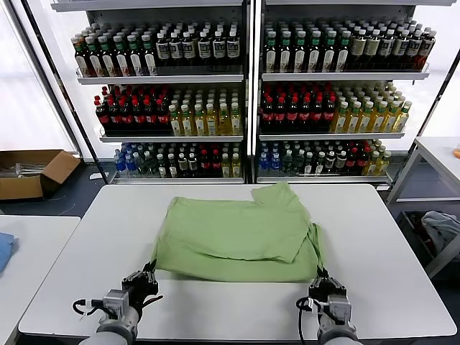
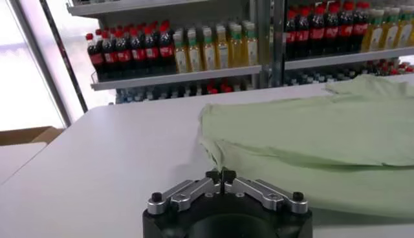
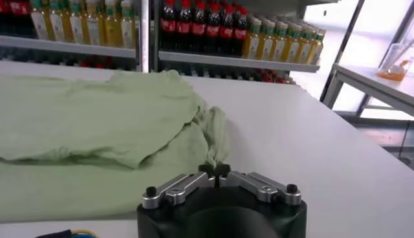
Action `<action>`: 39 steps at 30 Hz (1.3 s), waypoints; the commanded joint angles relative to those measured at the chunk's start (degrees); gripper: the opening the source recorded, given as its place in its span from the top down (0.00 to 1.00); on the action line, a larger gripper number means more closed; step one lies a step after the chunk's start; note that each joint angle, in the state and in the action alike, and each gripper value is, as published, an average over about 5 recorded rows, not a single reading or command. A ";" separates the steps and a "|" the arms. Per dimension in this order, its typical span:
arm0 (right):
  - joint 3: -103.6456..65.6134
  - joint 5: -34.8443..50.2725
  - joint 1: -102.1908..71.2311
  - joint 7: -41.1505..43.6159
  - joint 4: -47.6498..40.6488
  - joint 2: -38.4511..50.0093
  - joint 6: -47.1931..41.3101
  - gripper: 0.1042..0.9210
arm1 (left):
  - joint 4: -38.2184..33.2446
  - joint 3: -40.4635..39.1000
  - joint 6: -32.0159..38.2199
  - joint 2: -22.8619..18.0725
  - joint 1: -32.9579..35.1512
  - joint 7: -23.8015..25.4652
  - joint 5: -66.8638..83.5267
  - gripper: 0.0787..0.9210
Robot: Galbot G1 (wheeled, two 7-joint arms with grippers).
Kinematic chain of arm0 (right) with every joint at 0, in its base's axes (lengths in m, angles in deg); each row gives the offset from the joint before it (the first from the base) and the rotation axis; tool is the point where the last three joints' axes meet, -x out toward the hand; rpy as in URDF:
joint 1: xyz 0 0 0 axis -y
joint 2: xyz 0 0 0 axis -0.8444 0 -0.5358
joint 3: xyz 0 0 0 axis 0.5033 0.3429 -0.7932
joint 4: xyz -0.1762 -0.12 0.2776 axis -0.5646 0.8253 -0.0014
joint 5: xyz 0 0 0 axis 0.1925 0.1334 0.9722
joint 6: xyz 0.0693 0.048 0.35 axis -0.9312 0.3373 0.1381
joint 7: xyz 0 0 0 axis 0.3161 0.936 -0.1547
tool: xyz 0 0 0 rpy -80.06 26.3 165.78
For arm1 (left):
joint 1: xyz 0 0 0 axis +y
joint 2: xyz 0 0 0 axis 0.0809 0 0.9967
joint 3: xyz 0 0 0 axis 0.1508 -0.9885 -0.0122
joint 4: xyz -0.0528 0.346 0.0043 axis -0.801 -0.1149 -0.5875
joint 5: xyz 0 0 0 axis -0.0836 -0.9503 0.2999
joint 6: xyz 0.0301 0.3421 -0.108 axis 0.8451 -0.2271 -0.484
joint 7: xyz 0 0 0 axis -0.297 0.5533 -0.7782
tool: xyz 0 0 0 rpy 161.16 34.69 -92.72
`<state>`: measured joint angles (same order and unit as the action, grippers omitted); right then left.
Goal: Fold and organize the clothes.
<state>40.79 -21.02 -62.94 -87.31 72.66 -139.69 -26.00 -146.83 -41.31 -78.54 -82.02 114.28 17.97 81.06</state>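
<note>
Count on inspection: one light green shirt [image 1: 237,233] on one white table [image 1: 93,287]. Two grippers, the left gripper [image 1: 149,276] and right gripper [image 1: 321,282], one at each near corner of the garment. Two shelving units [image 1: 248,72] behind, three visible bottle rows in each (individual bottles too many to count). One cardboard box [image 1: 32,172] on the floor. Two further tables: one [image 1: 29,251] left, one [image 1: 438,154] right.

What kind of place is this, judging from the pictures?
Probably a mock shop or test room: tall metal shelves packed with drink bottles, a plain white table with a light green shirt, and a brown cardboard box on the floor.
</note>
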 commanded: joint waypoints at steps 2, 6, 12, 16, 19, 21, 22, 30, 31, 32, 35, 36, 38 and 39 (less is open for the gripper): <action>0.37 -0.88 -6.16 -2.10 2.48 1.06 1.16 0.99 | -6.90 3.53 0.41 -0.84 10.61 -0.02 0.81 0.99; 1.01 -1.12 -6.36 -2.06 2.42 0.27 1.08 0.98 | -6.40 3.32 0.86 -1.89 11.56 0.05 0.54 0.99; 0.87 -1.10 -7.20 -3.08 3.32 -0.54 1.04 0.85 | -8.12 2.58 0.62 -3.67 12.58 -0.09 0.42 0.96; 0.46 -0.75 -8.32 -4.16 5.48 -0.74 1.28 0.70 | -11.06 2.07 0.03 -4.75 13.19 -0.67 0.59 0.84; -0.56 0.45 -9.24 -5.14 8.55 -0.73 1.22 0.60 | -13.99 2.02 -0.45 -5.47 13.76 -1.28 1.12 0.73; -1.70 1.39 -9.32 -5.27 10.81 -0.58 0.94 0.53 | -15.88 2.22 -0.59 -5.98 13.76 -2.09 1.60 0.66; -2.50 1.85 -8.90 -4.71 11.82 -0.37 0.82 0.49 | -16.80 2.43 -0.64 -6.21 13.54 -2.53 1.84 0.63; -14.92 10.28 4.84 12.32 11.23 5.54 -4.91 0.22 | -18.10 5.33 -1.75 -4.51 3.50 -3.87 4.03 0.35; -15.93 10.50 7.05 15.19 9.84 6.80 -5.18 0.18 | -17.26 5.48 -1.76 -4.11 2.01 -4.28 4.69 0.32; -16.61 9.98 9.21 17.91 8.25 7.89 -5.20 0.16 | -16.19 5.47 -1.77 -3.77 0.64 -4.79 5.43 0.28; -17.89 7.76 15.34 26.80 2.49 11.28 -5.24 0.13 | -12.16 4.85 -1.77 -2.86 -3.83 -6.47 7.45 0.19; -17.89 6.83 17.04 30.26 0.55 12.57 -5.23 0.12 | -10.62 4.52 -1.76 -2.52 -5.47 -6.95 8.16 0.16; -17.33 5.41 19.65 36.87 -3.04 14.92 -5.19 0.12 | -7.75 3.89 -1.75 -1.63 -8.36 -7.61 9.66 0.13; -16.89 4.82 21.16 39.73 -5.14 16.04 -5.16 0.12 | -6.09 3.52 -1.75 -1.01 -9.99 -7.91 10.68 0.12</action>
<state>28.27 -15.58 -53.57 -67.57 75.83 -130.63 -29.56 -160.96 -37.16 -79.90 -85.65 118.42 13.34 85.92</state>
